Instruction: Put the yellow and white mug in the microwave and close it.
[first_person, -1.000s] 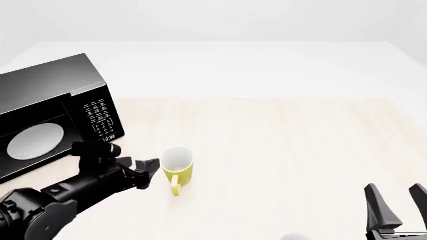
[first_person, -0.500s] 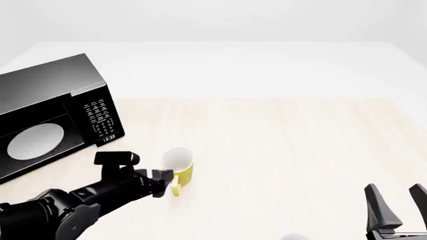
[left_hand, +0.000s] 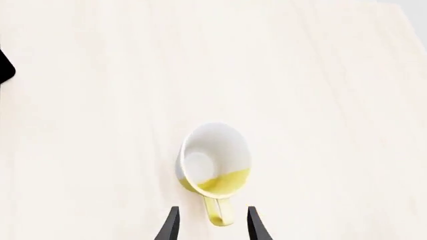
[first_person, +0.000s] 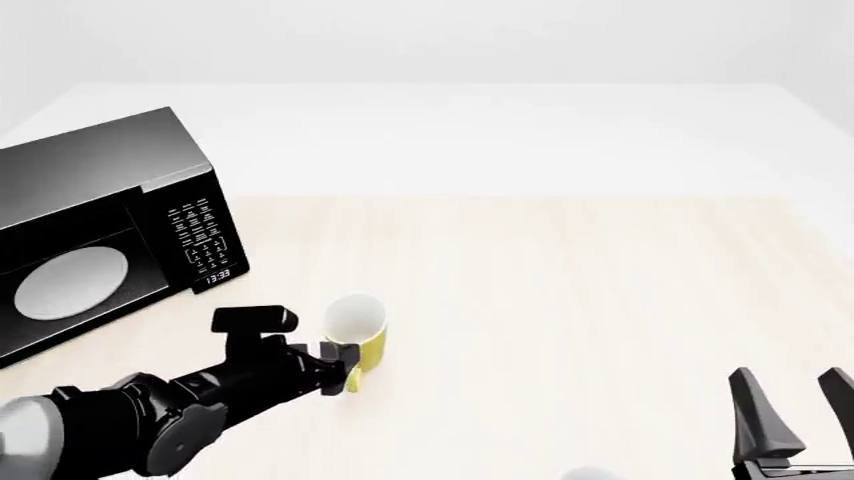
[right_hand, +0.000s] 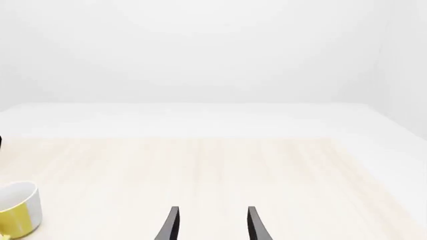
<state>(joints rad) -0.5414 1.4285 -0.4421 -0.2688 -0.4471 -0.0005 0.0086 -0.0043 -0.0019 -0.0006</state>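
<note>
The large black box-shaped microwave (first_person: 100, 225) sits at the far left of the pale wooden table (first_person: 561, 300), its cavity showing the white round turntable plate (first_person: 70, 283) with nothing on it, the keypad panel (first_person: 200, 243) on its right side. The black left gripper (left_hand: 211, 226) has its fingers spread, one on either side of the yellow loop handle (left_hand: 218, 213) of the small yellow and white cylindrical mug (first_person: 356, 332); contact cannot be told. The mug stands upright on the table, to the right of and nearer than the microwave, its white inside holding nothing, its handle pointing toward the near edge. The black right gripper (first_person: 790, 410) is spread open at the near right, holding nothing, well apart from the mug.
</note>
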